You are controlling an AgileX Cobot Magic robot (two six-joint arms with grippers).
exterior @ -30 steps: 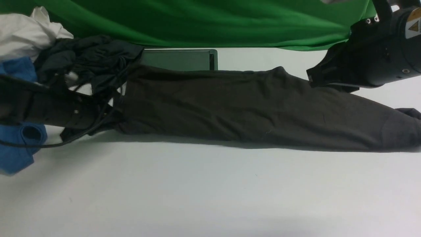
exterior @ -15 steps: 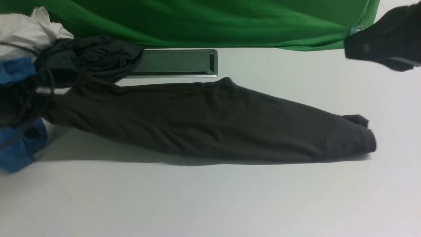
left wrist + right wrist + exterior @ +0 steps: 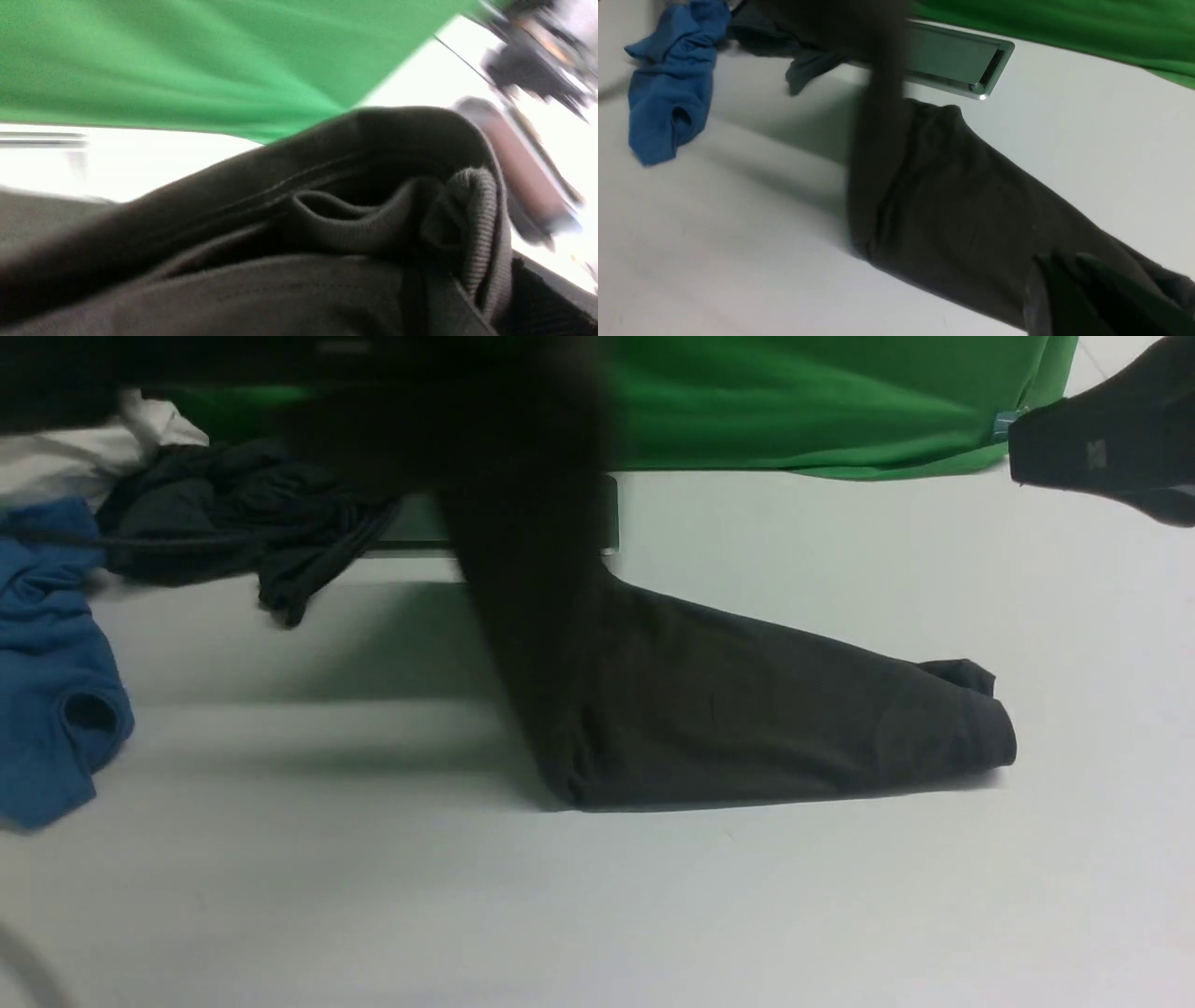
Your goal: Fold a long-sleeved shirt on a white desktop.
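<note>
Long-sleeved shirt [image 3: 747, 719]: lies as a narrow band on bench [image 3: 597, 915], centre to right of front frame; rises at its left end toward top centre, motion-blurred. Judged mid-fold: lengthwise narrowing looks done, crosswise folds left. Left end effector [image 3: 509, 233]: clamped on bunched ribbed edge, shown only by left wrist view. Right end effector [image 3: 1069, 298]: fingers together, empty, seen only in right wrist view; front frame gives just a dark body, upper right.

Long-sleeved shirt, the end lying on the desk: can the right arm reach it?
Probably yes: the right arm hangs near that end of the long-sleeved shirt, nothing between them, though its jaws are shut.
</note>
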